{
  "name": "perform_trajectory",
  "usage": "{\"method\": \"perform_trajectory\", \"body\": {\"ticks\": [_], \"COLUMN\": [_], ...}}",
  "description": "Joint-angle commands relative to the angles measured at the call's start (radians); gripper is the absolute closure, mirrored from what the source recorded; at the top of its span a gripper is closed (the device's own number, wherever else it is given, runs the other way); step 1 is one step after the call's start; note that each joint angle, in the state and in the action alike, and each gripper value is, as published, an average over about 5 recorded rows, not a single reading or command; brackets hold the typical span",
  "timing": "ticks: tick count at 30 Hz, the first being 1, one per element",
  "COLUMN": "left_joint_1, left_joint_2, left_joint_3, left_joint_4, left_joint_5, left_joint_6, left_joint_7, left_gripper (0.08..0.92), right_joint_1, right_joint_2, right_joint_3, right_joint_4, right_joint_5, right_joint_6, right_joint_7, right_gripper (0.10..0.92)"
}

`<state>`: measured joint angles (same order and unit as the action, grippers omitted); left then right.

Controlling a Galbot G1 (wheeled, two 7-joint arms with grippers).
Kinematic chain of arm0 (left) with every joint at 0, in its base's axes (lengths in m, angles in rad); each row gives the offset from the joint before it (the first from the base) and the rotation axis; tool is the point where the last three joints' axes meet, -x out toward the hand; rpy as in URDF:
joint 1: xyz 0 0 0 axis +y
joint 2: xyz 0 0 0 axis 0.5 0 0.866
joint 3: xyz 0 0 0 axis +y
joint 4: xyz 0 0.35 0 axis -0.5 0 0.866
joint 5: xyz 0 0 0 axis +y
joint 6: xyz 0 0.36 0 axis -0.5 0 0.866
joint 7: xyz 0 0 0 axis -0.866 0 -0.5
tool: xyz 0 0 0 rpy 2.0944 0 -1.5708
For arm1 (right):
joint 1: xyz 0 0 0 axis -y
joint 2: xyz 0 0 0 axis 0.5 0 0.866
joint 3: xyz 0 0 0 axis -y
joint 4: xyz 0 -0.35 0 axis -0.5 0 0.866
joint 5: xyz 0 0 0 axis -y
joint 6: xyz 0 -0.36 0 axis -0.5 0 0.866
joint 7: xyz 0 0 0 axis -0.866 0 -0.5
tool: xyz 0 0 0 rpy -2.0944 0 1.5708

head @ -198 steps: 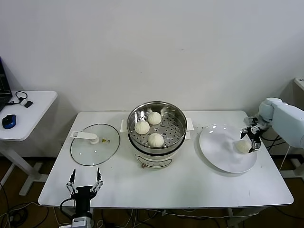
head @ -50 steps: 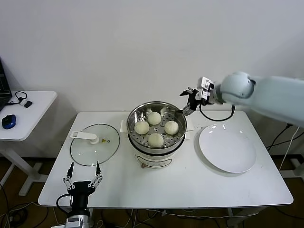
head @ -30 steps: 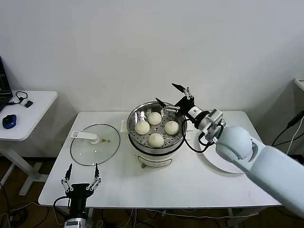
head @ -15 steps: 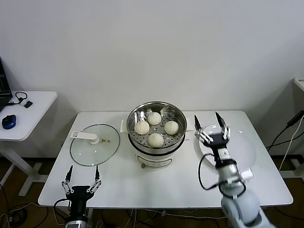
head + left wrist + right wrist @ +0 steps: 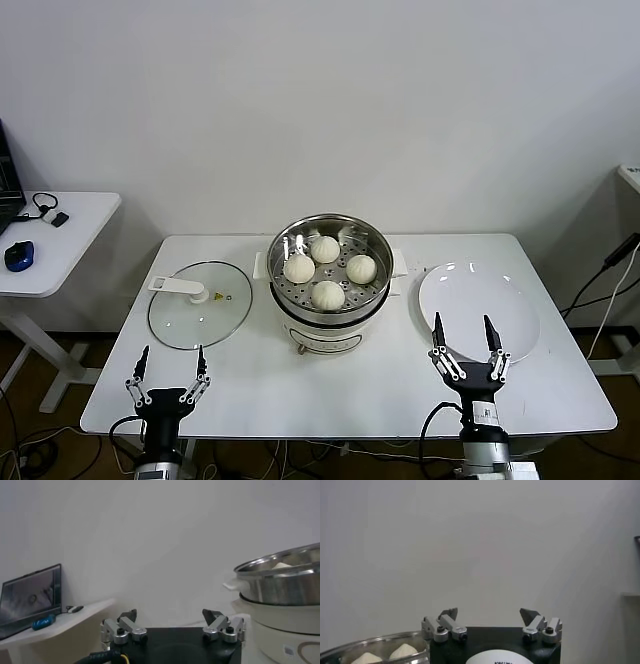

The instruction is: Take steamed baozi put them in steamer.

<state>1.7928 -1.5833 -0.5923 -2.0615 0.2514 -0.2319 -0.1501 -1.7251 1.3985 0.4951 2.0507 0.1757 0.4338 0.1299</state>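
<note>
All four baozi (image 5: 327,270) sit on the perforated tray inside the steamer (image 5: 330,318), centre of the head view, pleats up; being round, they have no real long axis, and their vertical axis stands straight. The plate (image 5: 480,312) at right centre is bare, so the loading looks done. The right gripper (image 5: 467,357) hangs at the lower right, at the front edge of the surface (image 5: 380,385), fingers spread wide and grasping nothing; the left gripper (image 5: 167,383) sits at the lower left, fingers likewise released and empty. The risks from here are small. The right gripper is well clear of the plate, so only a careless move down could clip it and slide it across the surface. The glass lid (image 5: 198,303), at left centre, lies off the pot; if closing comes next, setting it down off-centre could dent the buns' tops or knock the steamer on its base.
</note>
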Motion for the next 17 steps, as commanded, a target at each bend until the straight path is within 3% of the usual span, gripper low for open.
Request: {"method": "perform_trajectory", "body": {"ticks": [1, 17], "left_joint_1": [-0.004, -0.007], "left_joint_2": [-0.002, -0.004], "left_joint_3": [-0.001, -0.003], "left_joint_4": [-0.003, -0.003], "left_joint_5": [0.0, -0.002], "left_joint_6": [-0.002, -0.003], "left_joint_7": [-0.001, -0.003], "left_gripper": [0.177, 0.177], "right_joint_1": [-0.06, -0.059], "right_joint_2": [0.09, 0.08], "right_joint_3": [0.009, -0.015], "right_joint_4": [0.013, 0.014], "right_joint_5": [-0.075, -0.079], "right_joint_6": [0.081, 0.061], "right_joint_7": [0.015, 0.014], "right_gripper": [0.203, 0.203]}}
